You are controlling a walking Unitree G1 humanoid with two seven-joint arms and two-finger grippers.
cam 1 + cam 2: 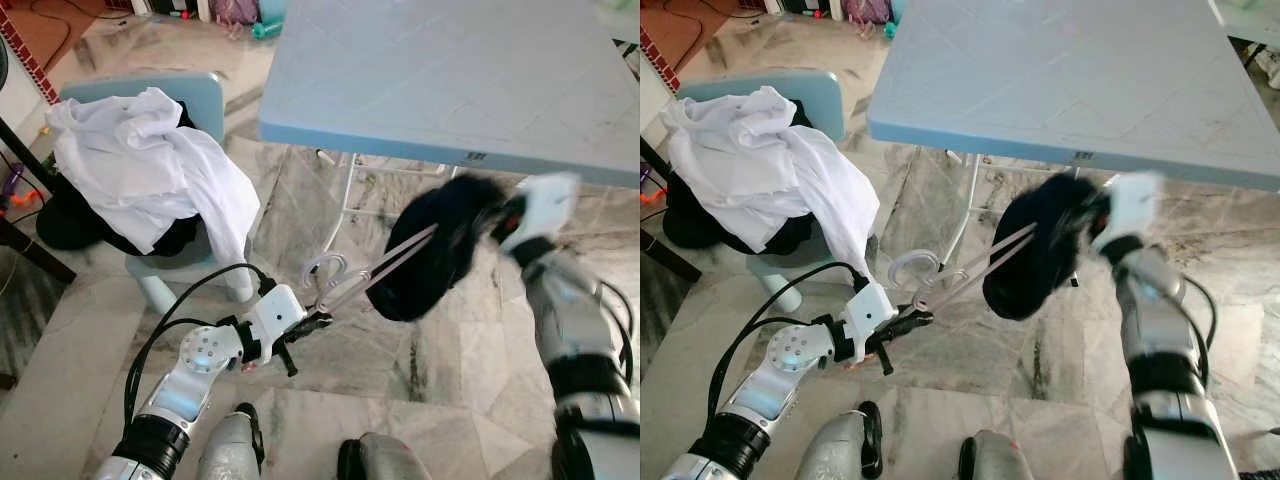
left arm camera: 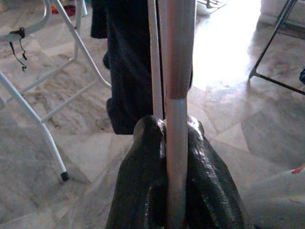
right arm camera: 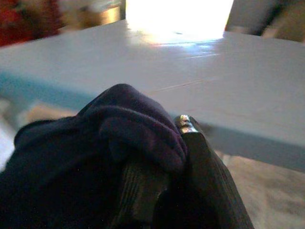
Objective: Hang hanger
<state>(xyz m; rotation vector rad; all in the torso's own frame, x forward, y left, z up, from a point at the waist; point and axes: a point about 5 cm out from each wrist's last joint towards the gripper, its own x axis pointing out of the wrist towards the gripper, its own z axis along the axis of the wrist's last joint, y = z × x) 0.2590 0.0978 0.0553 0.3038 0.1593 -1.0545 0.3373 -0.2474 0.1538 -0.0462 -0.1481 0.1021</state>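
Observation:
A pale plastic hanger (image 1: 355, 282) stretches between my two arms, its hook (image 1: 323, 268) curling up near the left one. My left gripper (image 1: 318, 320) is shut on the hanger's lower end; its black fingers (image 2: 143, 191) clamp the pale bar (image 2: 177, 143). A dark garment (image 1: 435, 245) hangs on the hanger's far end, just below the table's edge. My right gripper (image 1: 495, 222) is shut on that garment, blurred from motion; dark purple cloth (image 3: 128, 129) bunches over its finger (image 3: 200, 157).
A light blue table (image 1: 450, 70) spans the upper right on white folding legs (image 1: 340, 210). A light blue chair (image 1: 200, 100) at left carries a heap of white (image 1: 150, 160) and black clothes. The marble floor (image 1: 420, 370) lies below.

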